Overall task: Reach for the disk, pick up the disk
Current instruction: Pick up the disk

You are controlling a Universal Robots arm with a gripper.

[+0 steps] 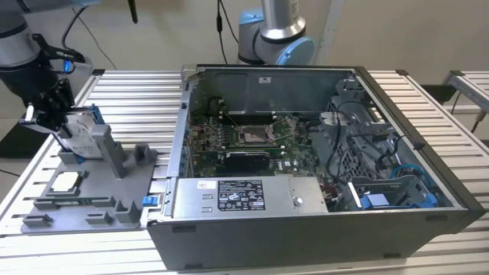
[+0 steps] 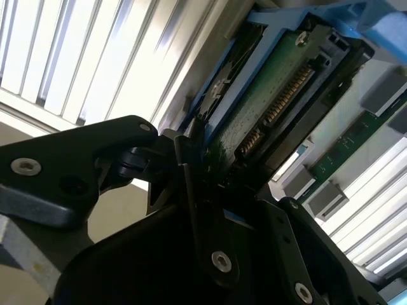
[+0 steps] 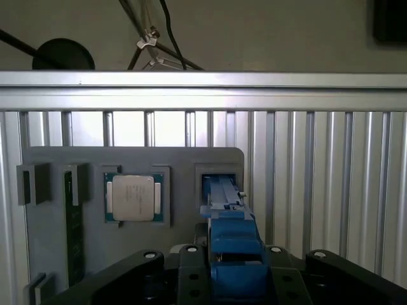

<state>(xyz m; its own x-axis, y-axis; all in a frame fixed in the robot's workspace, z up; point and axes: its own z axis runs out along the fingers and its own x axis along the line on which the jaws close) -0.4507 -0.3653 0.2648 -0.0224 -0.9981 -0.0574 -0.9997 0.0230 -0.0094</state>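
No print can be read. In the exterior view, the black-and-white label [image 1: 240, 195] on the power supply box [image 1: 306, 199], lower centre, is too small to make out. So are the white sticker [image 1: 265, 79] on the computer case [image 1: 306, 89], upper centre, and the pale face of the disk [image 1: 77, 129], far left.

The metal disk [image 1: 79, 133] wears blue plastic rails [image 3: 234, 254].

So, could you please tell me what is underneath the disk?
The disk stands on edge in a slot of the gray holder tray, which lies on the slatted table. The slot's bottom is covered by the disk itself.
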